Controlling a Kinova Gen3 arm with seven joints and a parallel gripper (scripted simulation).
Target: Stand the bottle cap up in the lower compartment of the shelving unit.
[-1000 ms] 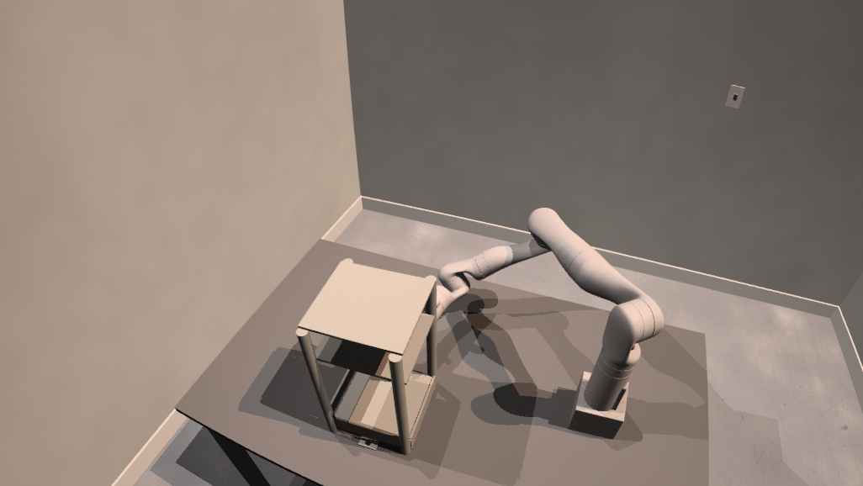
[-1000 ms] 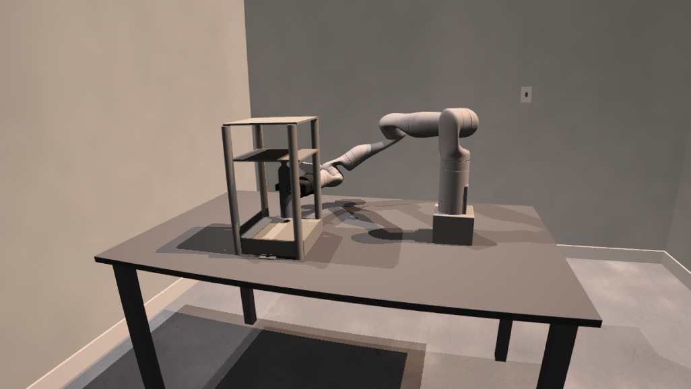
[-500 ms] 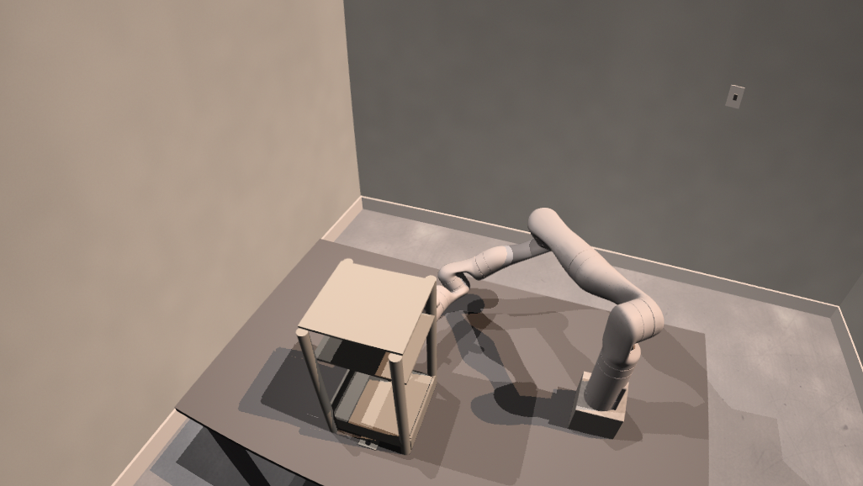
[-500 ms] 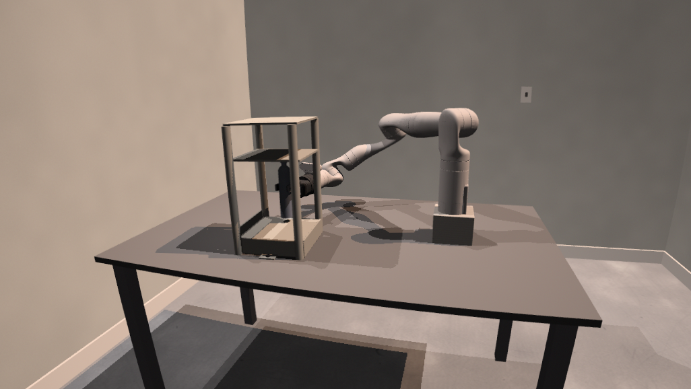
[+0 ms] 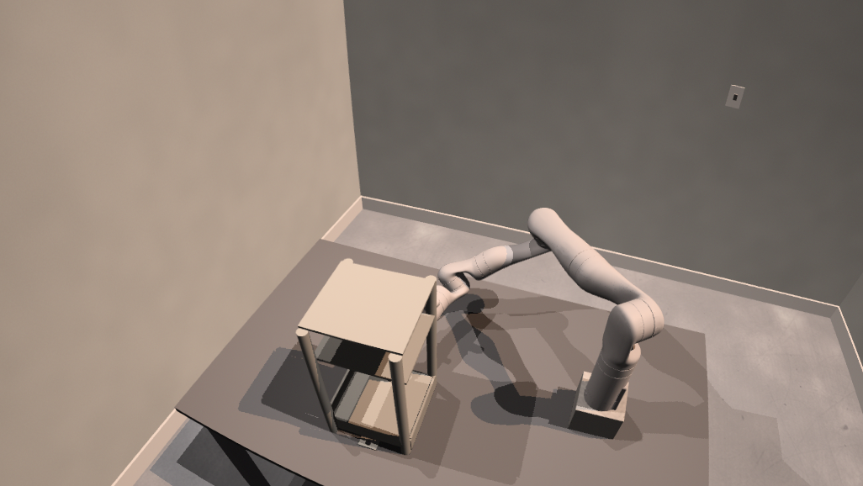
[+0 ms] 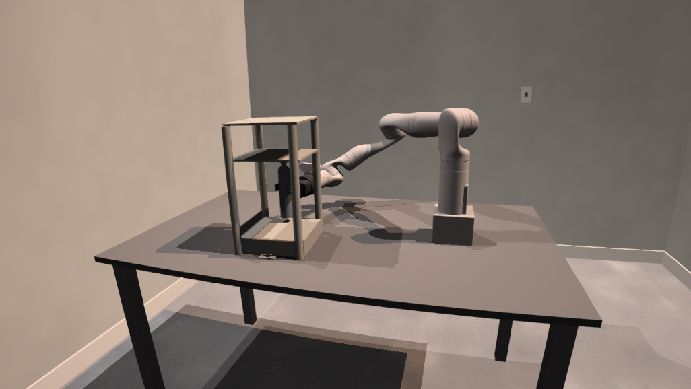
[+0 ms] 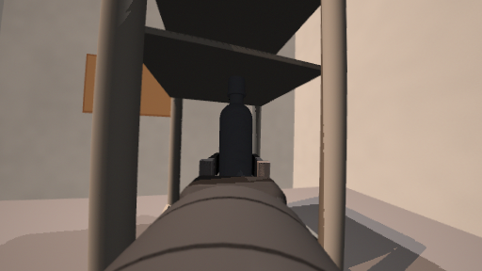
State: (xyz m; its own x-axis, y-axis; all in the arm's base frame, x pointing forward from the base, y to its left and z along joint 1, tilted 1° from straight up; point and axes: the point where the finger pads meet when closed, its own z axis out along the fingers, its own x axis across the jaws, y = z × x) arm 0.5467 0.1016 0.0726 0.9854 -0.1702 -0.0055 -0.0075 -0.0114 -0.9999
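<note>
My fingers grip the dark bottle (image 7: 235, 136) upright inside the lower compartment; its base hangs just above the compartment floor (image 6: 271, 231), straight below.

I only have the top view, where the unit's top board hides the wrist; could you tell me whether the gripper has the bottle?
Observer: Yes, the gripper is shut on the dark bottle, one finger on each side of its body.
Operator: Thank you. Is it inside the shelving unit?
Observer: The exterior view shows it in the lower compartment of the shelving unit, under the middle shelf.
Operator: Is it upright?
Observer: It looks upright, cap up, close beneath that shelf; whether its base touches the floor I cannot tell.
</note>
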